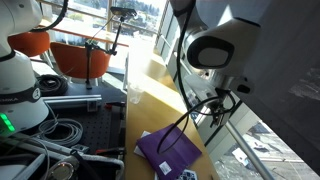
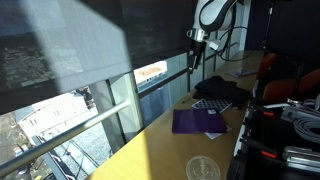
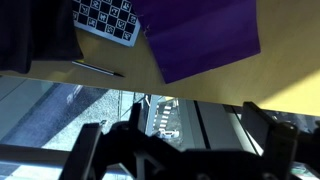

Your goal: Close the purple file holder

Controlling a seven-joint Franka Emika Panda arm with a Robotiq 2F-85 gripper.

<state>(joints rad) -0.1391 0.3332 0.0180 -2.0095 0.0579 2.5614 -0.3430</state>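
Note:
The purple file holder (image 3: 205,35) lies flat on the tan wooden tabletop with a purple cover facing up; it shows in both exterior views (image 1: 168,150) (image 2: 200,122). A small pale bit shows at its edge in an exterior view (image 2: 213,135). My gripper (image 3: 180,150) hangs high above the table, well clear of the holder, over the window-side edge. Its two dark fingers are spread wide with nothing between them. It also shows in an exterior view (image 2: 197,44), raised above the far end of the table.
A black-and-white checkerboard card (image 3: 105,20) lies next to the holder, with a thin pen (image 3: 97,68) and a dark cloth (image 2: 220,88) nearby. A clear round lid (image 2: 204,168) sits on the near table end. Window glass runs along the table edge. Cables and equipment (image 1: 60,135) crowd the other side.

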